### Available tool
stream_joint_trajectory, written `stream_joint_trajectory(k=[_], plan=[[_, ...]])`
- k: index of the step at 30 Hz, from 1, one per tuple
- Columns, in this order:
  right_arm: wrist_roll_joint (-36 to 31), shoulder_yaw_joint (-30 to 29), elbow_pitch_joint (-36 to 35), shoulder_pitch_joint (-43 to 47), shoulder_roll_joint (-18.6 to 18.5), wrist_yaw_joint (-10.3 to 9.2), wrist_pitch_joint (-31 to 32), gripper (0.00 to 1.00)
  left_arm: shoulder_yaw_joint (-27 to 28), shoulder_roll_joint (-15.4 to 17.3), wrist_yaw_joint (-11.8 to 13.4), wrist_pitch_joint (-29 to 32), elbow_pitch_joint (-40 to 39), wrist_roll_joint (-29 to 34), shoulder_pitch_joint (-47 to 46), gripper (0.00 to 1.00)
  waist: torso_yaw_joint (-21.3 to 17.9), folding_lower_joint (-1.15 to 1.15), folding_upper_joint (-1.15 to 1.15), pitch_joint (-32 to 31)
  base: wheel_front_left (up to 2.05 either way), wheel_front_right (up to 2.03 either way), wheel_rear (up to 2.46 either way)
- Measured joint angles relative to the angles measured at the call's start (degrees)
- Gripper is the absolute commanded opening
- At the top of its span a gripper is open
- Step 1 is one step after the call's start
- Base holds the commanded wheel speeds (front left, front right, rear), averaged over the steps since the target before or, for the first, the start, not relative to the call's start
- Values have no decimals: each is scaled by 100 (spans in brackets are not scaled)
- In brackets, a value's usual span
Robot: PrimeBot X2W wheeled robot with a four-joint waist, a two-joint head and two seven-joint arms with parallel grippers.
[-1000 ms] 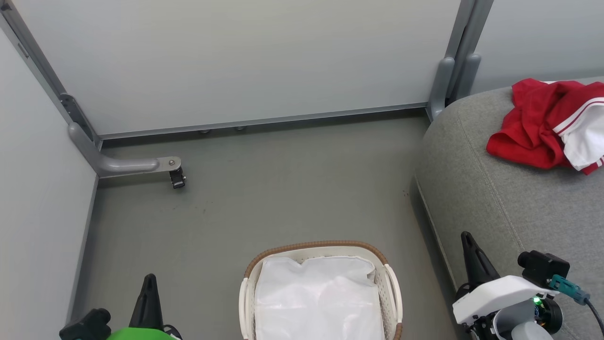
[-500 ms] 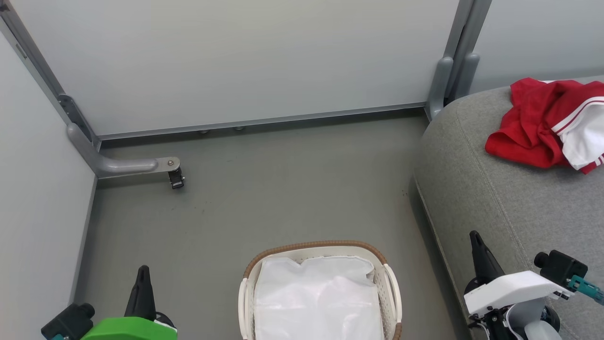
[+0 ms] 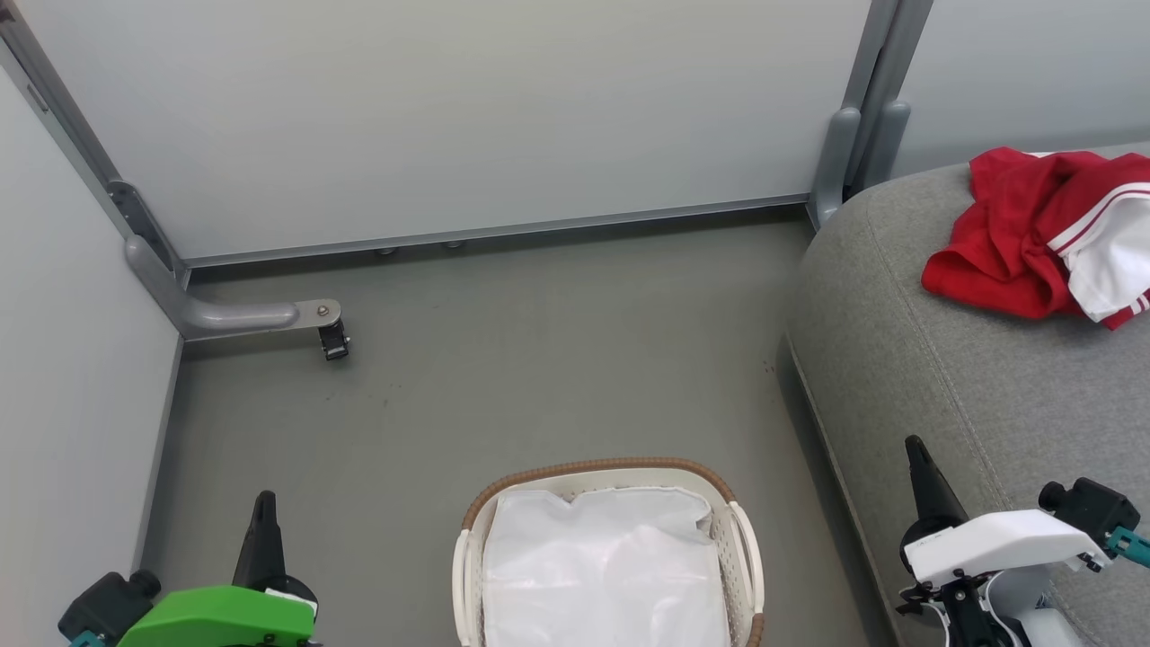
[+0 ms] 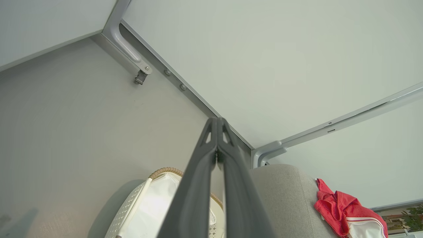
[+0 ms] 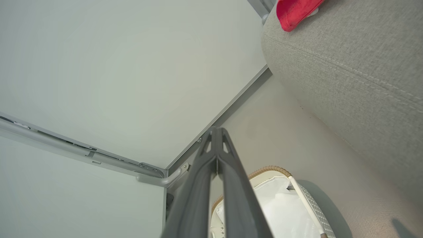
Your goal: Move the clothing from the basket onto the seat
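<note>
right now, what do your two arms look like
The left end effector has long dark tapered fingers on a bright green wrist shell; the right end effector has the same fingers on a white shell. Each carries a black camera block with a teal plug.

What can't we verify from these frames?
- Head view: the bottom edge cuts off the near end of the basket; its white liner hides anything beneath.
- Head view: the right edge cuts off part of the clothing on the seat; garment count unclear.
- Left wrist view: the left gripper covers part of the basket.
</note>
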Motion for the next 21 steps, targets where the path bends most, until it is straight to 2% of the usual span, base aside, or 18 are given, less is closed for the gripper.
stream_joint_trajectory(k=[21], plan=[[1289,-188,-86,-51,-5,-1,334,0,158,0,-32,335,-35,-1257,-217,0,-28,0,0,1,0,0,0]])
